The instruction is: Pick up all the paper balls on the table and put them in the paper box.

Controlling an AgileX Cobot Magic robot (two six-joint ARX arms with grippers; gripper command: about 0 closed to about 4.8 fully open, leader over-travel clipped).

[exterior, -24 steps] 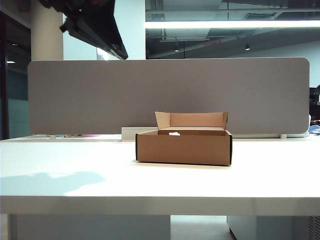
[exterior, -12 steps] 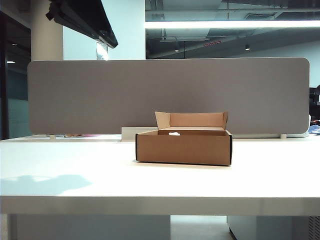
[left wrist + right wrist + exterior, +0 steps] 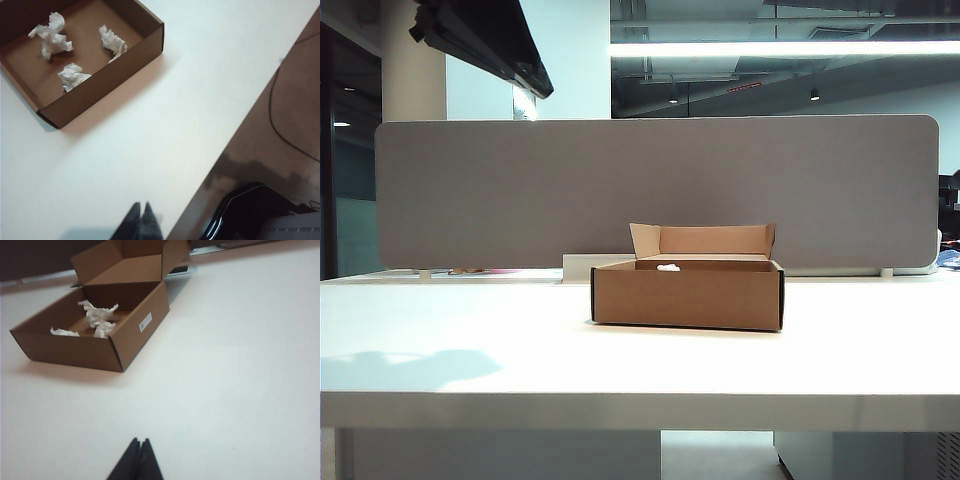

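Left arm (image 3: 485,40), exterior view: shifted from upper centre-left toward the top left corner, its lower tip now higher and further left than a second ago. Arm's shadow (image 3: 410,368) on the bench (image 3: 640,370): slid left and fainter, reaching less far toward the middle.

Matt brown cardboard paper box (image 3: 135,52), crumpled tissue paper balls (image 3: 73,77), smooth white table (image 3: 520,340)

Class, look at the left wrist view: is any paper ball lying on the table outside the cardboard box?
No. All three paper balls lie inside the box, and the table around it shows none.
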